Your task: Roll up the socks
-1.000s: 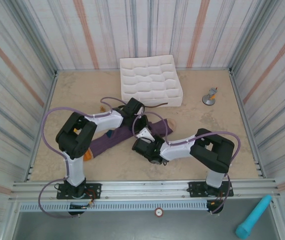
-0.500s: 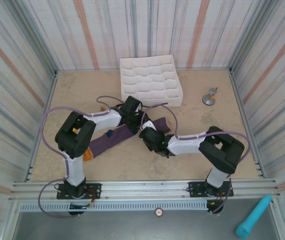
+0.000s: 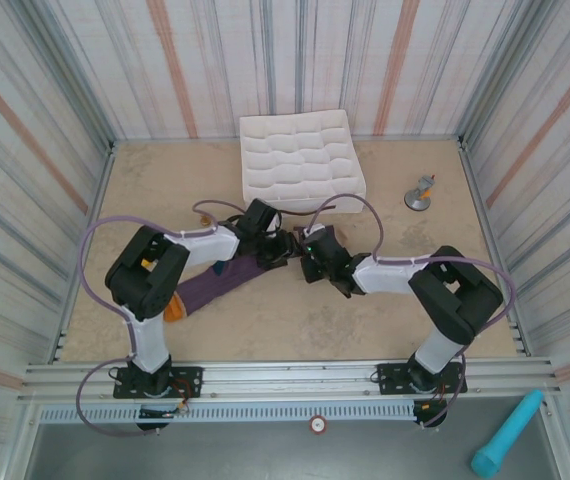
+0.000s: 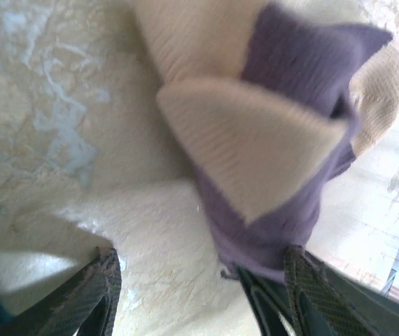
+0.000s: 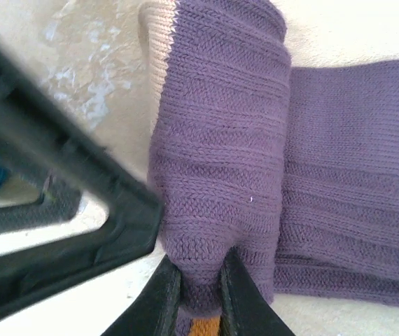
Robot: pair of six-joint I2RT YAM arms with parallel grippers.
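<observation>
The purple socks (image 3: 213,285) lie slanted on the table, with an orange cuff (image 3: 175,310) at their lower-left end. In the right wrist view my right gripper (image 5: 198,297) is shut on a rolled fold of purple knit (image 5: 220,154), and a bit of orange shows between its fingers. The flat sock (image 5: 357,210) stretches off to the right. My left gripper (image 4: 199,294) is open, its fingers (image 4: 101,287) wide apart. A tan-toed sock end (image 4: 255,150) bulges in front of it and touches its right finger. In the top view the two grippers, left (image 3: 273,246) and right (image 3: 308,254), meet at the socks' upper end.
A white gridded fabric box (image 3: 301,162) stands at the back centre. A small metal object (image 3: 420,193) sits at the back right. Striped walls enclose the table. A teal cylinder (image 3: 505,435) lies outside the front rail. In the right wrist view the left gripper's black finger (image 5: 59,175) crosses close by.
My right gripper has moved away from the front to the socks' upper end, and the sock end there is now folded over. The left gripper shifted only slightly.
</observation>
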